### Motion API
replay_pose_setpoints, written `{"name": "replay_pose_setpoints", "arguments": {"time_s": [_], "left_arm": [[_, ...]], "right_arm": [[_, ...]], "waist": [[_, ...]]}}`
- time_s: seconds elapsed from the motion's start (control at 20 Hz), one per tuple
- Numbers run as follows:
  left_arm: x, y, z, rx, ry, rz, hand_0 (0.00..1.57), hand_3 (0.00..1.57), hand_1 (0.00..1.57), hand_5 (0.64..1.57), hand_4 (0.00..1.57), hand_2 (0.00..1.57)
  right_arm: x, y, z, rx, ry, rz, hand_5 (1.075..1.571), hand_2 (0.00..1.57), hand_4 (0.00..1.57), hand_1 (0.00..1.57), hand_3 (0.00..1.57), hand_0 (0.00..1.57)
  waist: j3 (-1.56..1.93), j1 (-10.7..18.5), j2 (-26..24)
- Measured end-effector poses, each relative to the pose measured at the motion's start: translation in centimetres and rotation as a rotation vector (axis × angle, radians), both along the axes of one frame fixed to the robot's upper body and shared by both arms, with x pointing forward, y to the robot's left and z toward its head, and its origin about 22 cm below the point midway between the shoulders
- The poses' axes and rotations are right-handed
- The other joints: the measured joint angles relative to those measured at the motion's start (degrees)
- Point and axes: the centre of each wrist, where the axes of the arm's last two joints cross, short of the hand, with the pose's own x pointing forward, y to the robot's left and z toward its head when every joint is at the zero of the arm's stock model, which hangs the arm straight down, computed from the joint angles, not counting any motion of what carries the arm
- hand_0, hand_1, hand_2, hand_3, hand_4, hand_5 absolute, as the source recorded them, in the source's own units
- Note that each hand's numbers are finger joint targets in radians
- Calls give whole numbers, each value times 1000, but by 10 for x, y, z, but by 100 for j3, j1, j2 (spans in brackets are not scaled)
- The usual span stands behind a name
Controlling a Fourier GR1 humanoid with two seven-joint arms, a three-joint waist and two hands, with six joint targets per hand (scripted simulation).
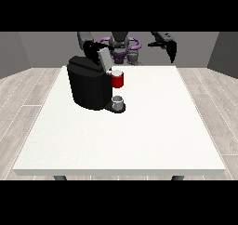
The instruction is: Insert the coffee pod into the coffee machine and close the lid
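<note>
You see one black coffee machine (88,87), one red thing at the machine (118,80), one grey thing (118,102), one white table (139,140), two hands.

From my station the table (139,140) reads as smooth matt white, the coffee machine (88,87) as matt black plastic, I think; the floor (28,98) looks like pale wood planks.
</note>
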Motion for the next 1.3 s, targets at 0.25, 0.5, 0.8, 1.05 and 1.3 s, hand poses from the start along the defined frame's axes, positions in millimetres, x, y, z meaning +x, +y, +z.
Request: {"name": "replay_pose_setpoints", "arguments": {"time_s": [0.25,0.5,0.8,1.05,1.3], "left_arm": [[2,2,2,-9,6,8,0,0,0,1571,158,0],[1,13,-7,-2,25,23,0,0,0,1571,121,0],[6,10,-2,-11,4,8,0,0,0,1571,0,0],[8,1,2,-5,-16,-16,0,0,0,1571,202,0],[0,-3,-6,-17,-31,-12,0,0,0,1571,245,0]], "right_arm": [[7,14,6,-25,7,24,1571,0,214,0,0,0],[12,33,20,-78,2,65,1571,0,173,0,0,0],[17,46,32,-135,-38,84,1571,0,142,0,0,0],[20,57,39,-127,-51,97,1571,0,30,0,0,0],[10,71,23,-83,-69,168,1571,0,352,0,0,0]], "waist": [[8,33,61],[12,7,29],[11,59,106],[12,97,22],[13,14,-182]]}}
